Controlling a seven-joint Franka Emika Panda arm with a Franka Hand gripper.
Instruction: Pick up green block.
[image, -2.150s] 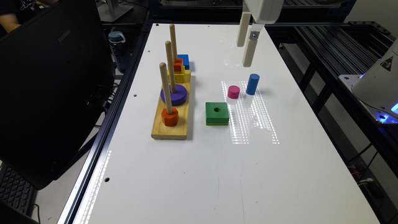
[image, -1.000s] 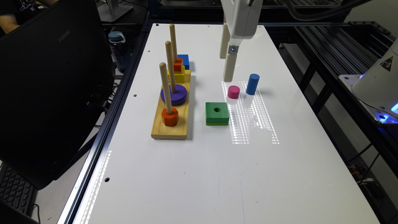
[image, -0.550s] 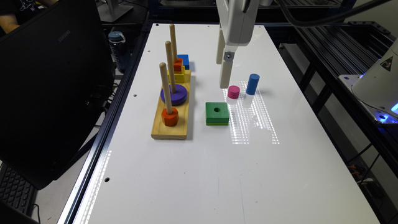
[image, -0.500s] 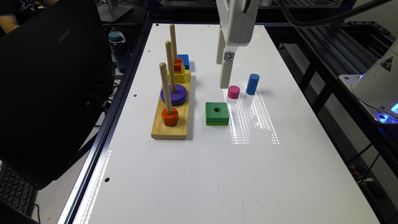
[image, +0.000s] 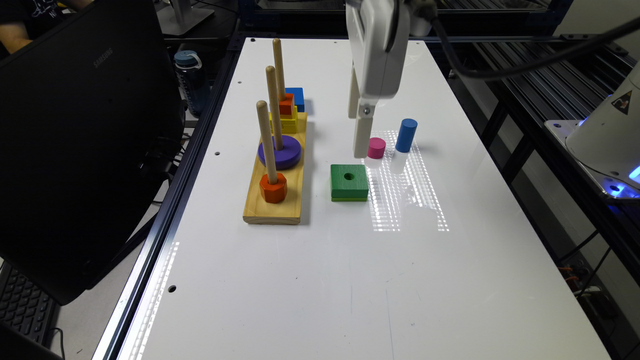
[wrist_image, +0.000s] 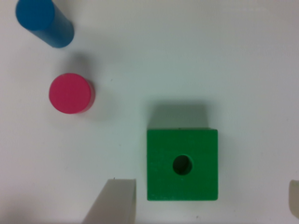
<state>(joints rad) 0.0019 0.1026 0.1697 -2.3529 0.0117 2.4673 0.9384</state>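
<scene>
- I see the green block (image: 349, 181) lying flat on the white desk (image: 320, 280), centre hole up, untouched.
- In the wrist view the green block (wrist_image: 182, 164) sits between my two fingers (wrist_image: 114, 200), which are spread wide, wider than the block, gripping nothing.
- The gripper (image: 361, 131) hangs above the desk at about 12 o'clock from the block.
- A pink cylinder (image: 376, 148) stands near the block at 1 o'clock; a taller blue cylinder (image: 406, 135) is just beyond it.
- At 9 o'clock is a wooden peg board (image: 274, 200) carrying stacked pieces.
</scene>
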